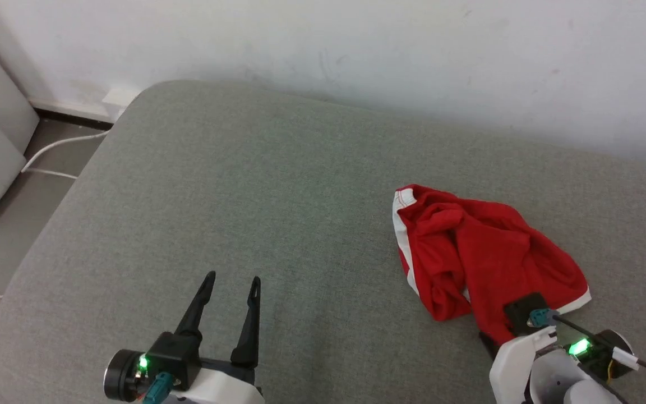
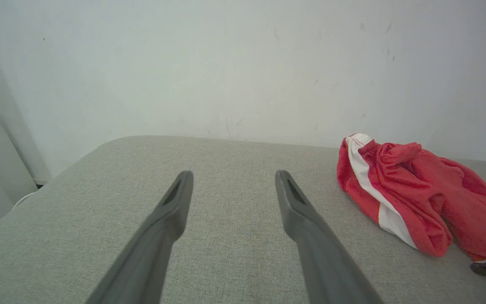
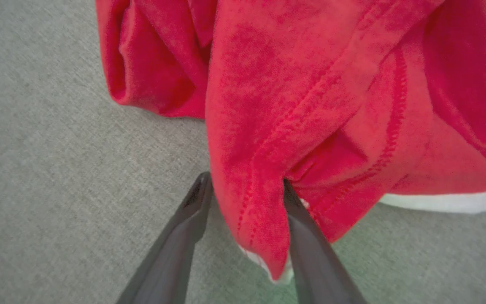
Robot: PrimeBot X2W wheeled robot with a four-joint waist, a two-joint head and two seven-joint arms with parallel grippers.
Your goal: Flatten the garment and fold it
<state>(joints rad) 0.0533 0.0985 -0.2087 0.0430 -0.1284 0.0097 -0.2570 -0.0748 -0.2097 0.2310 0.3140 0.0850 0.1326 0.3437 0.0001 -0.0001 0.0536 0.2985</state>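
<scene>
Head view looks down from above onto the cushion [image 1: 244, 185]. Left wrist view sits low, facing the wall [image 2: 226, 63]; right wrist view hangs close over the shorts [image 3: 310, 84], which all three share.

The garment [image 1: 485, 252] is bright red, with a white stripe along one side and a thin white trim on the hem; the seams are stitched in the same red. The cushion [image 1: 244, 185] is pale grey-green, with a fine woven texture. The wall [image 1: 356, 45] is white (with some small dark marks). The left gripper [image 1: 233, 278] and the right gripper [image 3: 245, 179] have dark grey fingers [image 2: 160, 236], and each wrist carries a green light [image 1: 143, 363] on black and white housing.
</scene>
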